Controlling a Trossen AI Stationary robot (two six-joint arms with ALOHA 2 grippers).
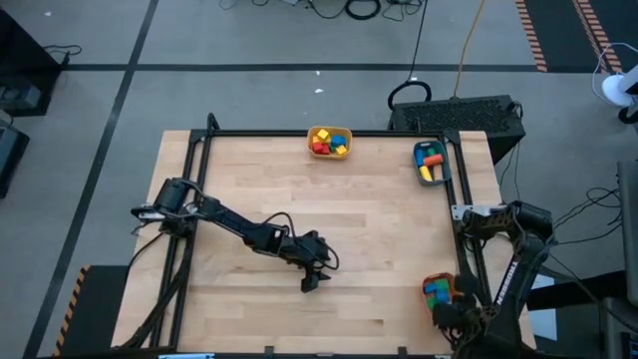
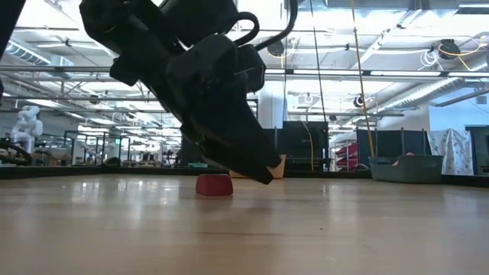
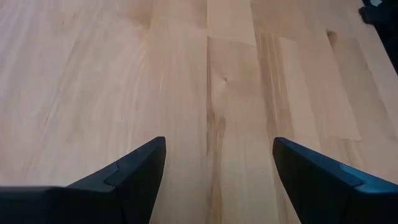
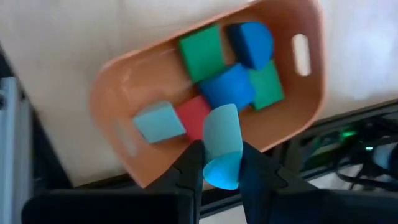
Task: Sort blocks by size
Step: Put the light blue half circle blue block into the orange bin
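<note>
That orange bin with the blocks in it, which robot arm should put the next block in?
The right arm. Its gripper is shut on a cyan cylinder right above the orange bin. The left gripper hangs open and empty over bare table, far from that bin.

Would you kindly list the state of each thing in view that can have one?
Left gripper: jaws open, empty, low over bare table.
Right gripper: jaws shut on a cyan cylinder, above the orange bin.
Orange bin: holds green, blue, red and pale blue blocks.
Yellow bin: holds blocks.
Teal bin: holds blocks.
</note>
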